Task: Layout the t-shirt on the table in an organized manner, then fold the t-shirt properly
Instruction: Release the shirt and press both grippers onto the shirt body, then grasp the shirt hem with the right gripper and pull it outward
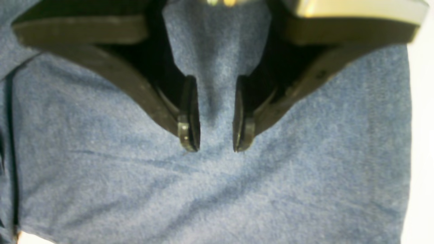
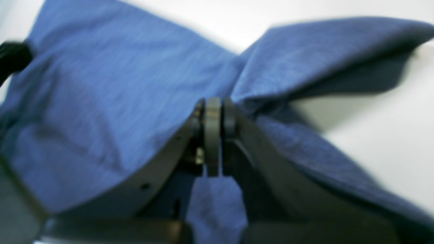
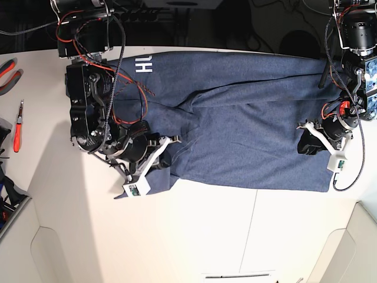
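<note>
Jaws of the right gripper are clenched on a pinched-up fold of the heathered navy-blue cotton t-shirt; its wrist view shows the black pads pressed together with cloth tented up on both sides and a sleeve-like flap lifted off the matte white table, though that view is blurred, so how much fabric sits between the pads is hard to say. Left gripper has its jaws parted, tips held well above flat blue cloth with a slight ridge between them, nothing grasped. Only the base view gives the overall layout: shirt spread sideways across the far half of the table, white block lettering near the right arm, a crease running through the middle, left gripper at the opposite end. Red-handled pliers lie at the table's edge, seen in base view only.
</note>
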